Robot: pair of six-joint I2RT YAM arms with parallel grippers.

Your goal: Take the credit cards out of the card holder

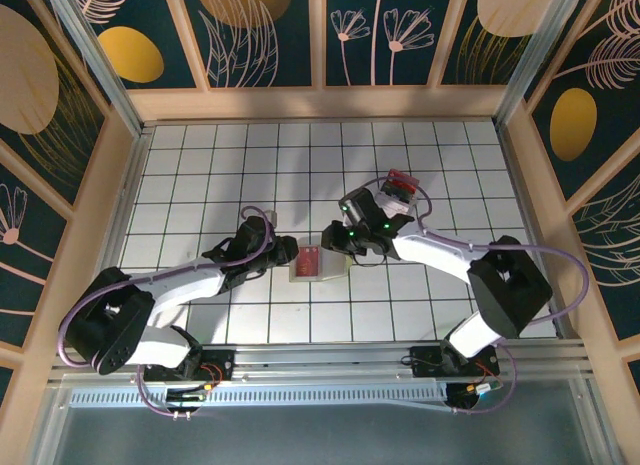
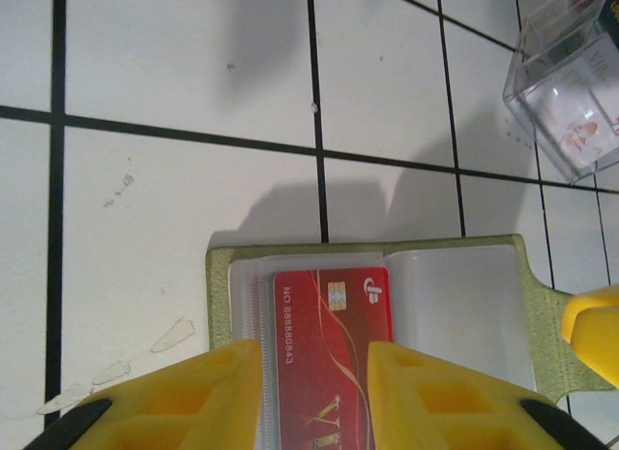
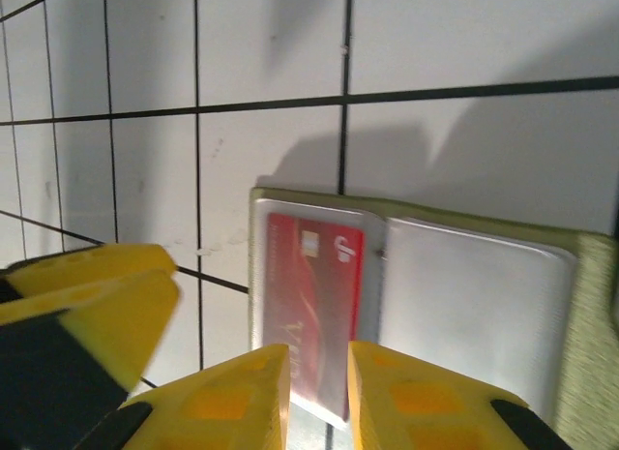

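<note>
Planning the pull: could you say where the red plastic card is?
Top view, table centre: the red card lies in the left pocket of the open yellow-green folding holder.

The holder (image 1: 332, 266) is laid open mid-table (image 1: 200, 155), between the left gripper (image 1: 291, 254) and the right gripper (image 1: 337, 246). A card (image 1: 310, 260) is tucked in its left half. A box (image 1: 400, 188) is set far right.

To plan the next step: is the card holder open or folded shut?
Open: the card holder lies spread flat, a red card showing inside.
</note>
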